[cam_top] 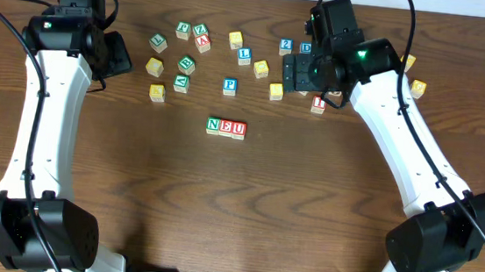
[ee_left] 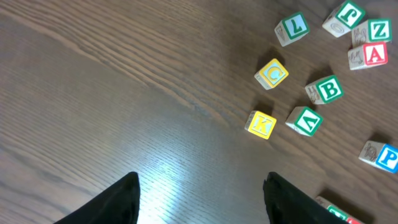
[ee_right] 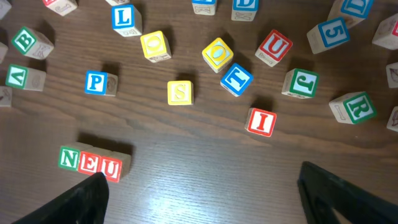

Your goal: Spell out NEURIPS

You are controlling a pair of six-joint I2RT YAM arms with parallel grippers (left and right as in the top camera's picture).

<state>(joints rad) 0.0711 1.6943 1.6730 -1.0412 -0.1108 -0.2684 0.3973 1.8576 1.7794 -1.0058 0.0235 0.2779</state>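
My right gripper (ee_right: pixel 199 193) hangs wide open near the tabletop's far edge. The row of wooden letter cubes reading NEU (ee_right: pixel 90 163) sits mid-table. I judge R is next. The green-lettered wooden R cube (ee_right: pixel 356 107) lies towards the far right corner, so I should centre over it and square my fingers to its faces, clear of the green-lettered J cube (ee_right: pixel 303 83).

Left hand (ee_left: pixel 202 202) and right hand (ee_right: pixel 208 196) hover, both spread wide, empty.

lab: wooden table (cam_top: pixel 236 206), robot arms (cam_top: pixel 51 110)
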